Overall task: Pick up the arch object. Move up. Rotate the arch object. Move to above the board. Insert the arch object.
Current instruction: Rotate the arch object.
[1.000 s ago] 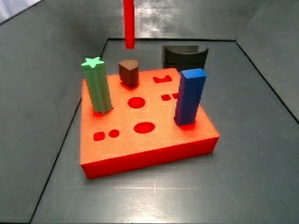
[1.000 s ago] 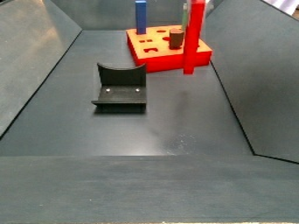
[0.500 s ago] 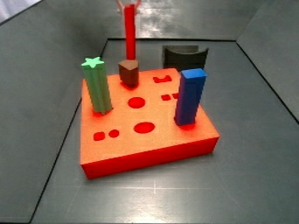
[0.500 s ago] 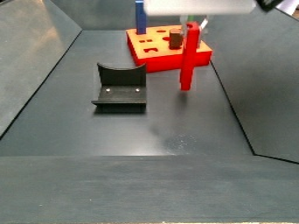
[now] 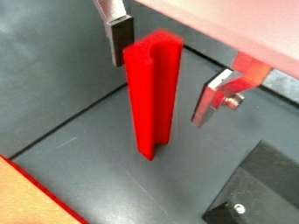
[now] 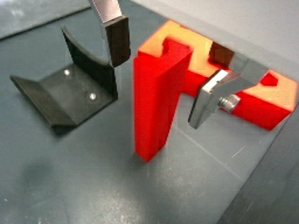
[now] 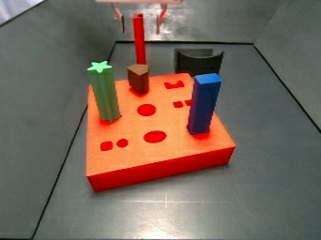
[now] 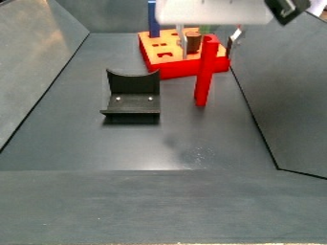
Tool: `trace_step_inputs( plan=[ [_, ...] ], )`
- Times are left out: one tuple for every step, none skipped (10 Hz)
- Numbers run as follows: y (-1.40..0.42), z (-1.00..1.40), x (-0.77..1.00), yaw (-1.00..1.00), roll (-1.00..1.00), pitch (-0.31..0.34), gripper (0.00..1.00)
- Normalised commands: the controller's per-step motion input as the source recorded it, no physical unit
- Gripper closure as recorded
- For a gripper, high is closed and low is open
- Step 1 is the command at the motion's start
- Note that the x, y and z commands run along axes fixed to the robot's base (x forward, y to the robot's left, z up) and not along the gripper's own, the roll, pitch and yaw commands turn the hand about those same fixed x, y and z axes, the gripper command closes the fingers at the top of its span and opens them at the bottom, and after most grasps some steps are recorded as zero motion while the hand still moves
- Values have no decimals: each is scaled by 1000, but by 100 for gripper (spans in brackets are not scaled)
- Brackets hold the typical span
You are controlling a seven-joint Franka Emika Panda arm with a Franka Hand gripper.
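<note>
The arch object is a tall, slim bright-red bar standing upright on the dark floor, apart from the board. It shows in both wrist views and both side views. My gripper is open around its upper part, with a silver finger on each side and a gap between each pad and the bar; it also shows in the other wrist view and in both side views. The board is a thick red-orange block with shaped holes, also in a side view and a wrist view.
A green star peg, a brown peg and a blue square pillar stand in the board. The dark fixture stands on the floor beside the bar, also in a wrist view. Sloped grey walls enclose the floor.
The arch object has come down onto the floor. My gripper has come down into both side views and now stands around the bar's top.
</note>
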Motion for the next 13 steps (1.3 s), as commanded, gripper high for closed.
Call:
trace_step_inputs(
  plan=[
    [8, 1000, -35, -12, 35, 10, 0],
    [9, 952, -31, -11, 43, 23, 0],
    [9, 728, -20, -4, 57, 41, 0],
    [11, 555, -8, 0, 68, 54, 0],
    [9, 324, 1, 6, 75, 78, 0],
    [10, 209, 8, 11, 75, 83, 0],
    [83, 0, 0, -1000, 12, 13, 0],
    [77, -12, 6, -1000, 10, 12, 0],
    [63, -4, 9, -1000, 4, 12, 0],
    [49, -4, 10, -1000, 4, 12, 0],
    [37, -4, 12, -1000, 4, 13, 0],
    [35, -4, 12, -1000, 4, 14, 0],
    [33, -4, 12, -1000, 5, 14, 0]
  ],
)
